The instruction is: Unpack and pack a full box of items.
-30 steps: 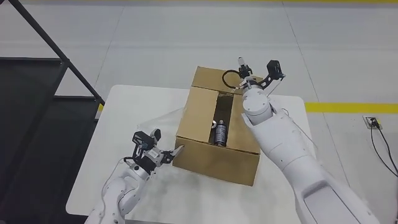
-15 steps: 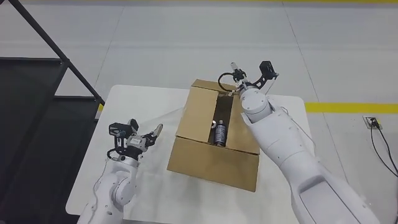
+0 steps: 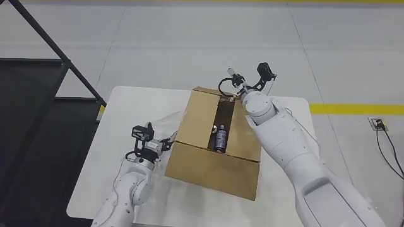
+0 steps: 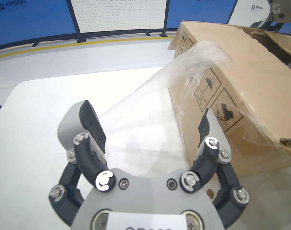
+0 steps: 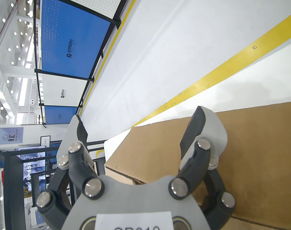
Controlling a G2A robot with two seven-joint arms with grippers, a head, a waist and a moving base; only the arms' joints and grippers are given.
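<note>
A brown cardboard box [image 3: 214, 164] stands in the middle of the white table [image 3: 126, 110]. Its top flaps are parted along a slit, where a dark bottle [image 3: 220, 137] lies inside. My left gripper [image 3: 166, 143] is at the box's near left corner, open. In the left wrist view a clear plastic film [image 4: 159, 92] hangs from the box's side [image 4: 231, 72] and runs between the spread fingers of my left gripper [image 4: 146, 107]. My right gripper [image 3: 248, 74] hovers open over the box's far edge, above a flap [image 5: 255, 144], with nothing between the fingers of the gripper [image 5: 138, 113].
A black metal frame [image 3: 44, 44] rises just left of the table. The table has bare room left of the box and a narrow strip on its right [image 3: 297, 120]. A yellow line [image 3: 360, 108] runs across the floor beyond.
My left gripper swung out to the left, then came back to the box's near left corner. The box slid and turned slightly toward the front. My right gripper drifted left along the far edge.
</note>
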